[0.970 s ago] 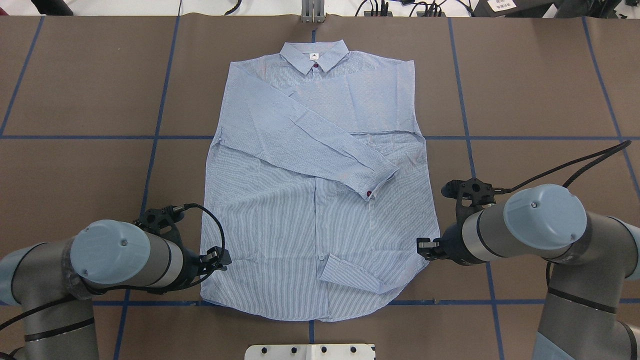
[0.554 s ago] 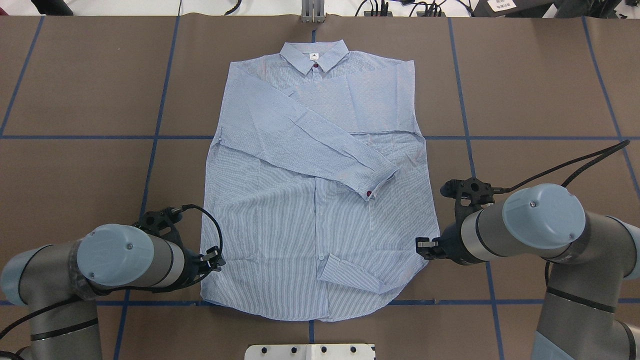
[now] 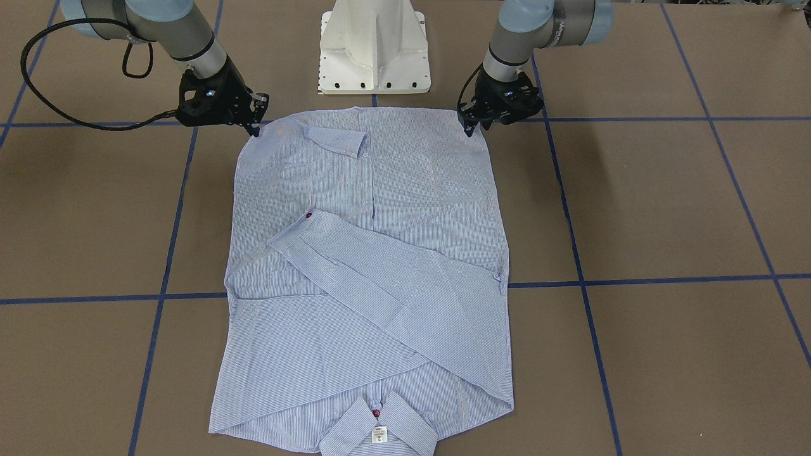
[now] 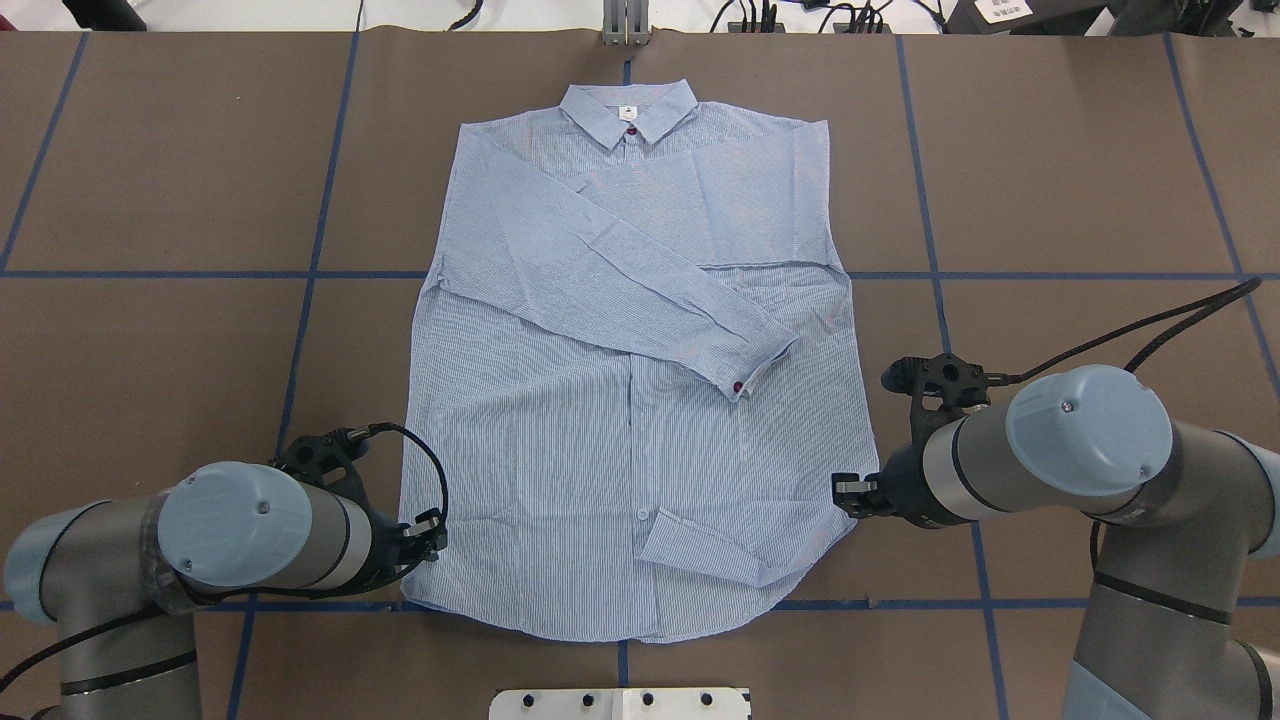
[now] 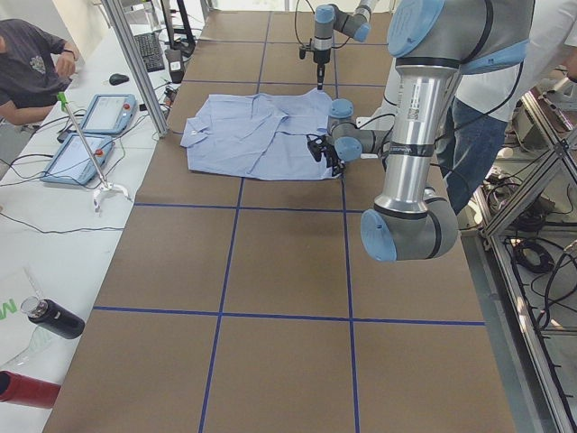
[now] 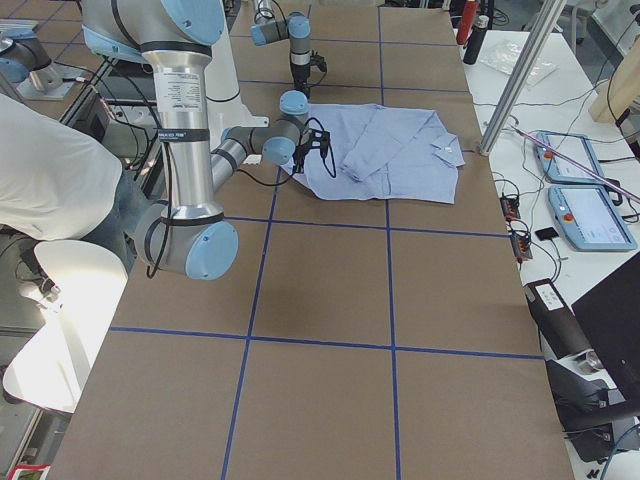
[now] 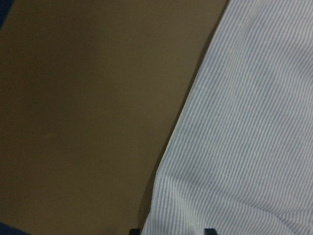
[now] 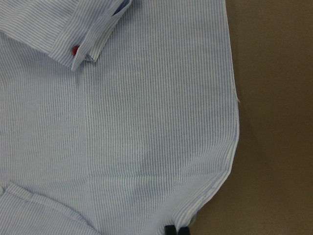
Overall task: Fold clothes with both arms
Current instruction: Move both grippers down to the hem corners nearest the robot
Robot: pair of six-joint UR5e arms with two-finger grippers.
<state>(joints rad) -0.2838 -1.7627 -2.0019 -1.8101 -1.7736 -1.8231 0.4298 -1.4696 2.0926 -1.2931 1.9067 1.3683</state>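
Note:
The light blue striped shirt (image 4: 640,450) lies flat on the brown table, collar (image 4: 628,108) far from me, both sleeves folded across its front. My left gripper (image 4: 432,530) is at the hem's left corner, low over the table. In the left wrist view its fingertips stand about half open, with the shirt's side edge (image 7: 176,147) between them. My right gripper (image 4: 843,492) sits at the hem's right side. In the right wrist view its fingertips (image 8: 170,229) are close together on the shirt's edge (image 8: 230,166), shut on it. From across the table, both grippers (image 3: 469,125) (image 3: 255,126) touch the hem corners.
The white pedestal base (image 3: 374,50) stands just behind the hem. Blue tape lines (image 4: 310,275) cross the brown table. A person (image 5: 487,99) stands behind the robot, and another sits at the side bench with tablets (image 5: 95,117). Bottles (image 5: 50,320) lie on that bench.
My left arm has lowered toward the table at the hem's left corner. The right arm and the shirt have stayed put.

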